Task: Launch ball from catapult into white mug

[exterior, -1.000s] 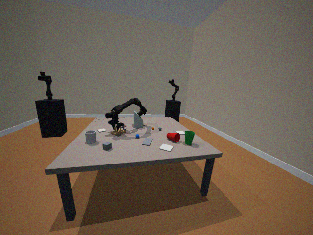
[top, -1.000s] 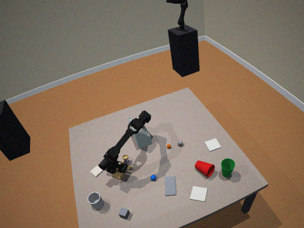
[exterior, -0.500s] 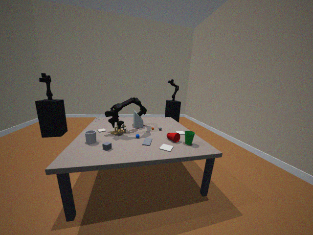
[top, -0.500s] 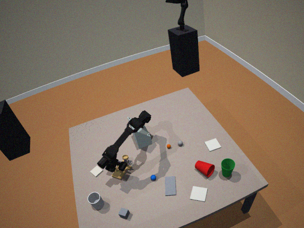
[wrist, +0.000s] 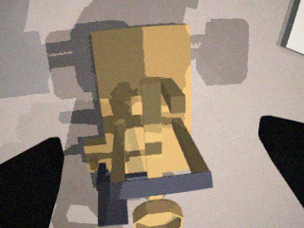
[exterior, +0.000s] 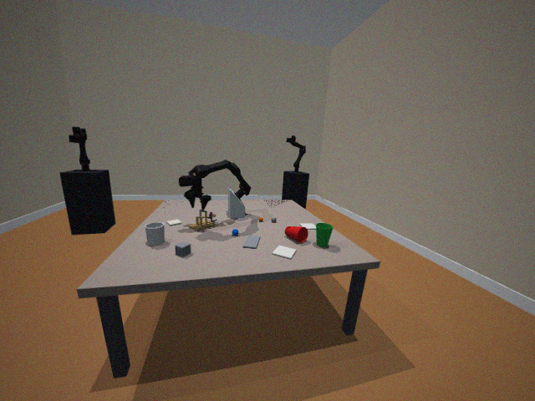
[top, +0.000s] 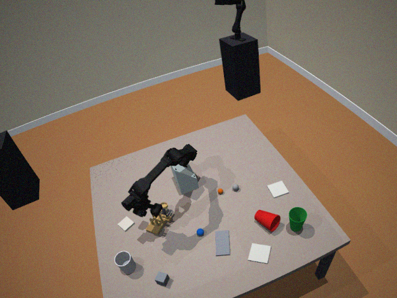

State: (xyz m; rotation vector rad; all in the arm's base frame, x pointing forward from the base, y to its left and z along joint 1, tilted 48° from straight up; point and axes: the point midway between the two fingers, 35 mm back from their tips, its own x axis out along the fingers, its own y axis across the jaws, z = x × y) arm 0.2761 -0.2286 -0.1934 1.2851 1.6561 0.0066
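Note:
The tan catapult (top: pixel 156 227) (exterior: pixel 196 226) (wrist: pixel 166 52) stands on the table, its launch cup (top: pixel 164 205) (wrist: pixel 158 216) at the end nearer the robot's base. No ball shows in the visible part of the cup. The opposite end points roughly toward the table side with the white mug (top: pixel 124 264) (exterior: pixel 155 235), which stands upright. My gripper (top: pixel 148 212) (exterior: pixel 198 208) (wrist: pixel 164 137) is open and empty above the catapult, fingers wide on either side of it. A blue ball (top: pixel 200 231) (exterior: pixel 235 231), an orange ball (top: pixel 220 190) (exterior: pixel 261 219) and a grey ball (top: pixel 235 187) (exterior: pixel 273 220) lie on the table.
A grey cube (top: pixel 162 279) (exterior: pixel 182 249) lies near the mug. A red cup (top: pixel 266 219) (exterior: pixel 295 234) lies on its side beside an upright green cup (top: pixel 296 219) (exterior: pixel 323 236). A grey-blue slab (top: pixel 222 243) and white tiles lie flat. A pale wedge-shaped block (top: pixel 185 180) (exterior: pixel 235 205) stands by the arm's base.

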